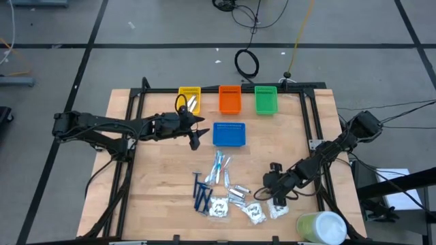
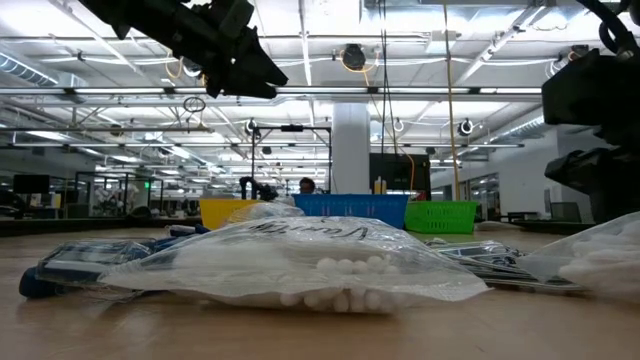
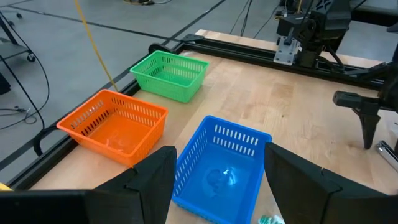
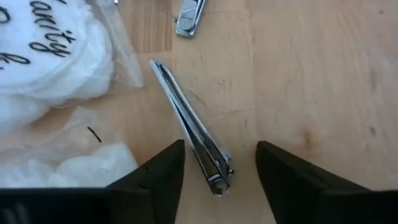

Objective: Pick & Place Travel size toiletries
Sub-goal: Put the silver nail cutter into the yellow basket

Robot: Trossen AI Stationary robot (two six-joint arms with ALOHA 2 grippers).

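The toiletries lie in a cluster on the near middle of the table: dark blue razors (image 1: 201, 197), light-blue sticks (image 1: 219, 169), silvery packets (image 1: 237, 194) and white printed sachets (image 1: 218, 207). My right gripper (image 1: 262, 195) slants down at the cluster's right side, open. In the right wrist view its fingers (image 4: 221, 165) stand on either side of one end of a slim silvery metal piece (image 4: 189, 124) lying flat on the wood, without touching it. My left gripper (image 1: 196, 131) hovers open just left of the blue tray (image 3: 217, 168), holding nothing.
Yellow (image 1: 189, 92), orange (image 1: 230, 99) and green (image 1: 266, 100) trays line the far edge, and the blue tray (image 1: 229, 134) sits in front of them. A pale green-and-white cylinder (image 1: 320, 228) stands at the near right corner. A clear bag of white swabs (image 2: 300, 260) lies nearest the low camera.
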